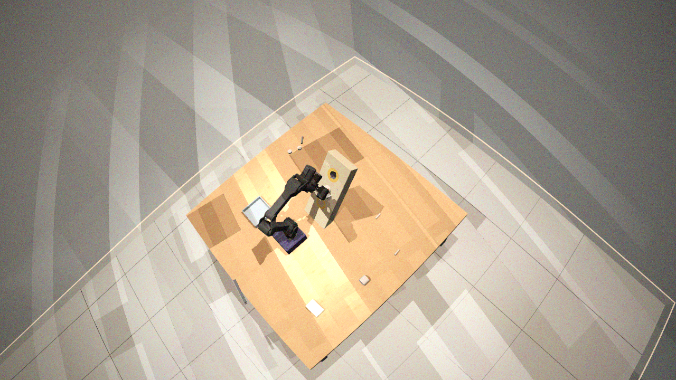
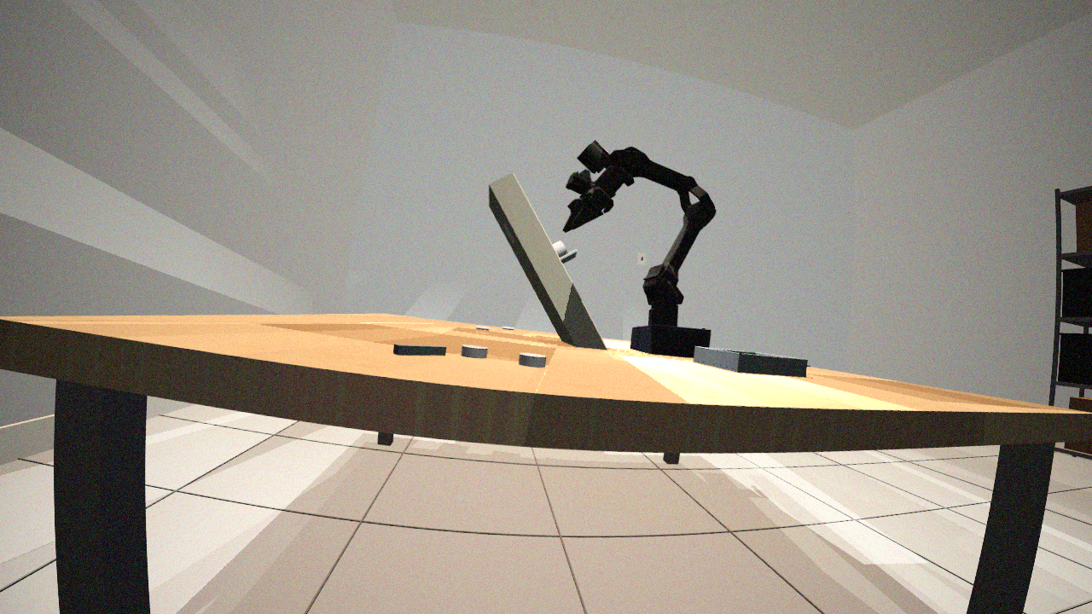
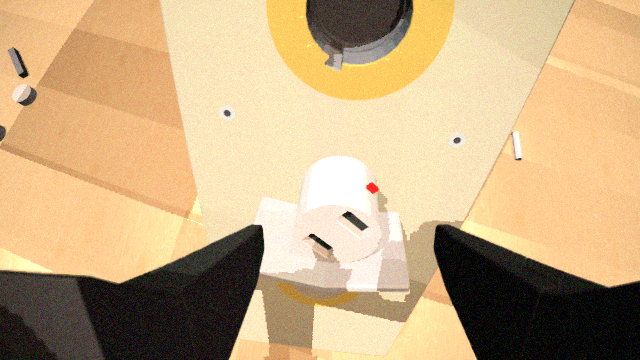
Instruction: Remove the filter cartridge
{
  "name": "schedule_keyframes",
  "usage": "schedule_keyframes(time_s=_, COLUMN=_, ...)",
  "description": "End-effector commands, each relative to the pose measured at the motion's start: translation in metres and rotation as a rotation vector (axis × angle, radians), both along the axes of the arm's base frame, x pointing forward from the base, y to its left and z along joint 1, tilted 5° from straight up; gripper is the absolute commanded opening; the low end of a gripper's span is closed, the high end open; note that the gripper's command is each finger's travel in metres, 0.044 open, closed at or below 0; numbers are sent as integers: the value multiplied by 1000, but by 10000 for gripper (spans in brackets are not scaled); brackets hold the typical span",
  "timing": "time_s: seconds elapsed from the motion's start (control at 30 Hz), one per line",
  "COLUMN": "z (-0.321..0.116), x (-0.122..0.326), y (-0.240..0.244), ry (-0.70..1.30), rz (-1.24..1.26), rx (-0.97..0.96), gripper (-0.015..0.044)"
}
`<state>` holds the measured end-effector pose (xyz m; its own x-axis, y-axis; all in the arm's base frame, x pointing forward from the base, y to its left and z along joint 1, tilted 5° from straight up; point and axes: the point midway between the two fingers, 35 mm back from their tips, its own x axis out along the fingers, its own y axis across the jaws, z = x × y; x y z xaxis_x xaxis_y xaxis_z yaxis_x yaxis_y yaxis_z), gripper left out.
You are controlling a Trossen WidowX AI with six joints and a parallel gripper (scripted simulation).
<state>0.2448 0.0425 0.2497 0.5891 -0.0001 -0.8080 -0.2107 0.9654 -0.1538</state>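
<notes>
The white filter cartridge [image 3: 340, 185] [image 2: 560, 248] is out of its round socket. It rests on a small pale shelf [image 3: 280, 260] [image 2: 569, 256] that juts from the slanted service panel [image 3: 400, 130] [image 2: 526, 228] [image 1: 344, 166]. Its two-slotted face points toward the wrist camera, with a red mark on its side. The empty socket [image 3: 360, 25] [image 1: 333, 174] has a yellow ring and lies higher up the panel. My gripper [image 3: 348, 237] [image 2: 566, 228] is open and holds nothing. Its fingers stand apart, above the cartridge in the exterior view. The tray [image 1: 243, 212] [image 2: 717, 358] is beside the robot base.
A second yellow ring [image 3: 320, 299] shows partly below the shelf. Small discs [image 2: 473, 351] [image 1: 289, 151] and a dark bar [image 2: 420, 350] [image 1: 301, 140] lie beyond the panel's side. A white card [image 1: 315, 307] and a small block [image 1: 364, 280] lie on the table.
</notes>
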Motion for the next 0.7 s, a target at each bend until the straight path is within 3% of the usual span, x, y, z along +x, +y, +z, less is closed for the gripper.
schedule_keyframes(time_s=0.0, z=-17, x=-5, y=-1, ry=64, rz=-109, rx=71, gripper=305)
schedule_keyframes(time_s=0.67, z=-40, x=11, y=-1, ry=63, rz=-109, rx=71, gripper=305)
